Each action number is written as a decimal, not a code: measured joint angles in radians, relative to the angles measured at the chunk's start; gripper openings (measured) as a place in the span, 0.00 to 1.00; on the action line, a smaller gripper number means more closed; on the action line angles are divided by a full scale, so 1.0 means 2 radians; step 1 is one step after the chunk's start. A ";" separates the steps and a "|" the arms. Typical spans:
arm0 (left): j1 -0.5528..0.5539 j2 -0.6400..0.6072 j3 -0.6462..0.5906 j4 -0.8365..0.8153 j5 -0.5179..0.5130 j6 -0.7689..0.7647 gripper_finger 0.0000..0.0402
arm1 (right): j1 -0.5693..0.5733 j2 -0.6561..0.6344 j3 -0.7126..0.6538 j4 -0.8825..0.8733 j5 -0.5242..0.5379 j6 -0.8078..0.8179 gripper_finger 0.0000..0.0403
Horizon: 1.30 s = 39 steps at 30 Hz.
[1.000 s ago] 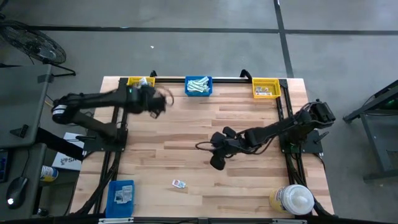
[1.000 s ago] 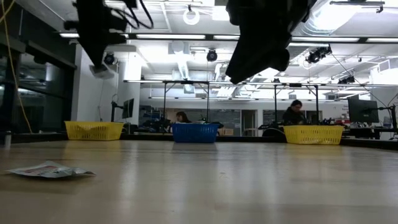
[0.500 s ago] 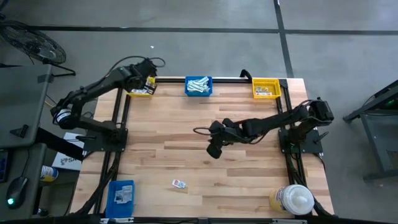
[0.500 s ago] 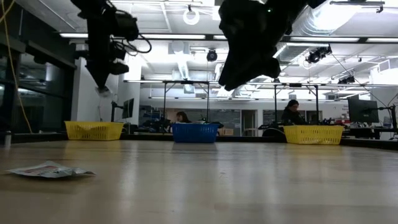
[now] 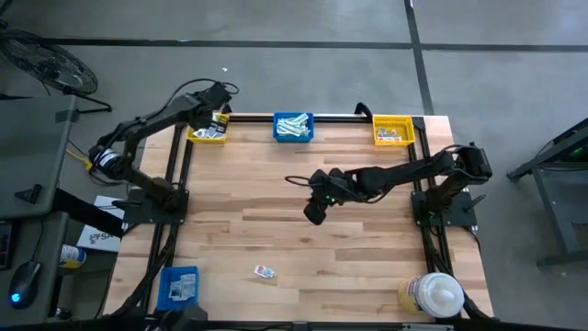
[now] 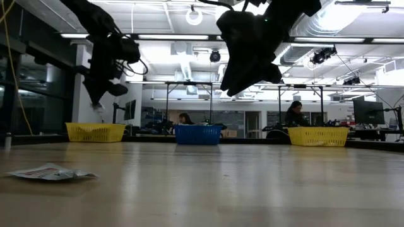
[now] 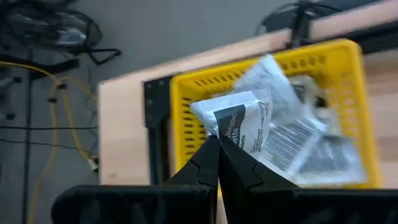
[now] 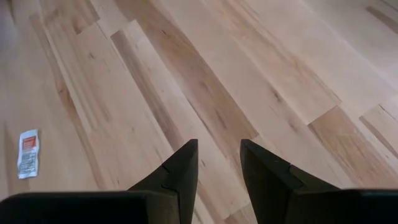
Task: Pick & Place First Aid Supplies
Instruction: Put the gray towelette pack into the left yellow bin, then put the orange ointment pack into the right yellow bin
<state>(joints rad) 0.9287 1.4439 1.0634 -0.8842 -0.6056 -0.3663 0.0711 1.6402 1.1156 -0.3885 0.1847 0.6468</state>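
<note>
left tool (image 7: 217, 144) over far-left bin (image 5: 208, 130) | packet (image 5: 265, 271) on table (image 5: 367, 267) near front

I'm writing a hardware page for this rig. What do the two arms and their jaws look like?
Both arms are dark, nearly black, built of slim jointed links, with thin black cables looping loose by the wrists. The left arm shows a pale band at its elbow. The left gripper and right gripper each end in two matte black jaws tapering to points, with no markings visible on them.
</note>
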 joint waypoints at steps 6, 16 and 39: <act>-0.004 0.036 0.000 -0.010 -0.039 -0.006 0.00 | 0.000 0.000 0.000 -0.002 0.000 0.002 0.28; -0.003 0.050 0.001 -0.015 -0.030 -0.002 0.07 | 0.001 0.000 0.000 -0.002 -0.006 0.003 0.28; -0.123 -0.005 0.001 -0.078 0.181 0.040 0.32 | 0.001 0.000 0.000 -0.002 -0.047 -0.021 0.28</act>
<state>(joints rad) 0.6831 1.4330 1.0657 -1.0412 -0.2436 -0.2855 0.0734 1.6402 1.1156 -0.3930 0.0908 0.6043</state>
